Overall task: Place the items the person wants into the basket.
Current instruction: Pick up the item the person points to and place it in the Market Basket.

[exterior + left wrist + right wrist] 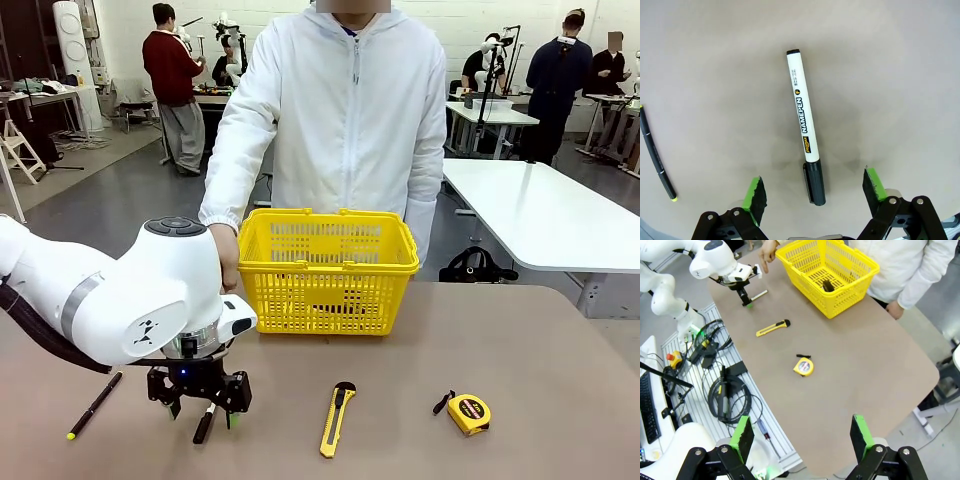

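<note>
Left pincer (203,413) wide open, straddling capped end of white marker (802,120) lying on bench (540,350), near side, left of yellow basket (325,270). Closing that far off-centre, marker could swing, droop, slip out. Right pincer (802,437) open, well apart.

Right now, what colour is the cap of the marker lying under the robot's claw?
Black; the marker itself is white. The left wrist view shows it best.

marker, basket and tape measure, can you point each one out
marker (801,115), left wrist view, on the middle of its white body
basket (330,268), front view, on its near rim
tape measure (469,413), front view, on its yellow case
</note>
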You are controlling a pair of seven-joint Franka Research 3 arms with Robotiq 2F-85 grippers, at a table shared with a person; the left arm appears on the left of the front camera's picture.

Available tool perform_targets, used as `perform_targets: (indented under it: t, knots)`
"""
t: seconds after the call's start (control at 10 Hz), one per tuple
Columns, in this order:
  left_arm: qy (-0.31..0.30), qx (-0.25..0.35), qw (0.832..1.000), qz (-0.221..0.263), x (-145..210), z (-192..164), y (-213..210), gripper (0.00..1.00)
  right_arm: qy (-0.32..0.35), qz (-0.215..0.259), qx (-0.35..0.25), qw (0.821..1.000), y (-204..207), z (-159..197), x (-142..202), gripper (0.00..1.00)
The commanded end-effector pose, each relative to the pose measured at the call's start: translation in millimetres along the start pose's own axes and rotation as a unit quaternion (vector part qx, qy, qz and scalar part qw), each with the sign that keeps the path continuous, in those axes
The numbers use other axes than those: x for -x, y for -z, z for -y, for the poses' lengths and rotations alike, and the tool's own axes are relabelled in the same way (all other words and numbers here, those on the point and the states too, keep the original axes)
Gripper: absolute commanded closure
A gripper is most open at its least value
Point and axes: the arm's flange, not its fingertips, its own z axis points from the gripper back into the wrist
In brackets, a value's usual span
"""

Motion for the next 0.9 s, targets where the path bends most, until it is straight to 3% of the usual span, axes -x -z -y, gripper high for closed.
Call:
perform_targets:
  t: [0.0,0.1,0.2,0.3,0.4,0.6,0.7,0.8]
  knots:
    - [-0.019,-0.004,1.000,0.015,9.6,-2.7,13.0,0.00,-0.008,0.012,-0.012,1.000,-1.0,0.2,-2.9,0.00]
    - [-0.022,-0.003,1.000,0.017,9.5,-2.5,13.3,0.00,-0.008,0.012,-0.012,1.000,-1.0,0.2,-2.9,0.00]
    - [-0.021,-0.003,0.999,0.024,8.6,-3.6,12.8,0.55,-0.008,0.012,-0.012,1.000,-1.0,0.2,-2.9,0.00]
    - [-0.026,-0.004,0.999,0.024,8.3,-4.9,12.1,0.57,-0.008,0.012,-0.012,1.000,-1.0,0.2,-2.9,0.00]
    - [-0.026,-0.005,0.999,0.023,8.1,-5.1,11.7,1.00,-0.008,0.012,-0.012,1.000,-1.0,0.2,-2.9,0.00]
    - [-0.025,-0.007,1.000,0.015,7.4,-4.3,14.9,1.00,-0.008,0.012,-0.012,1.000,-1.0,0.2,-2.9,0.00]
    - [-0.024,-0.006,1.000,0.012,7.7,-4.4,14.9,0.81,-0.008,0.012,-0.012,1.000,-1.0,0.2,-2.9,0.00]
    - [-0.023,-0.007,1.000,0.010,7.9,-5.2,14.6,0.90,-0.008,0.012,-0.012,1.000,-1.0,0.2,-2.9,0.00]
